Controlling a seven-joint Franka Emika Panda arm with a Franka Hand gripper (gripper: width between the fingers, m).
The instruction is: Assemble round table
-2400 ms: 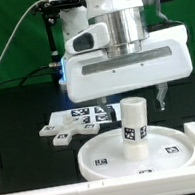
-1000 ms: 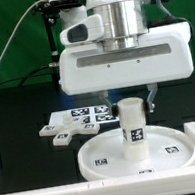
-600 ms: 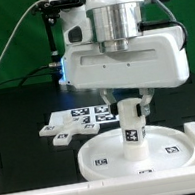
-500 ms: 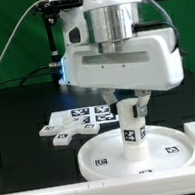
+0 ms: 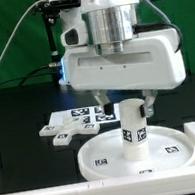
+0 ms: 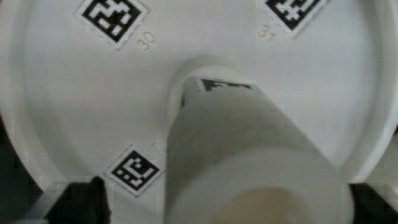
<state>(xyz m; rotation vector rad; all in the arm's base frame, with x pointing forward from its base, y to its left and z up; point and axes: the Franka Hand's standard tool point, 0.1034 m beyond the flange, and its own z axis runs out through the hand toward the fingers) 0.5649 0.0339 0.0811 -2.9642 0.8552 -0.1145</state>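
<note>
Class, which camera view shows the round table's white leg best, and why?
The exterior view: the leg shows side-on, whole height visible, upright on the disc, tag facing the camera. The wrist view looks down along it, so it appears foreshortened and blurred.

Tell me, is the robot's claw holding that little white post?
No, nothing is held. The gripper stands open around the top of the leg, not pinching it.

Short tagged leg stands upright, centred on white disc
</note>
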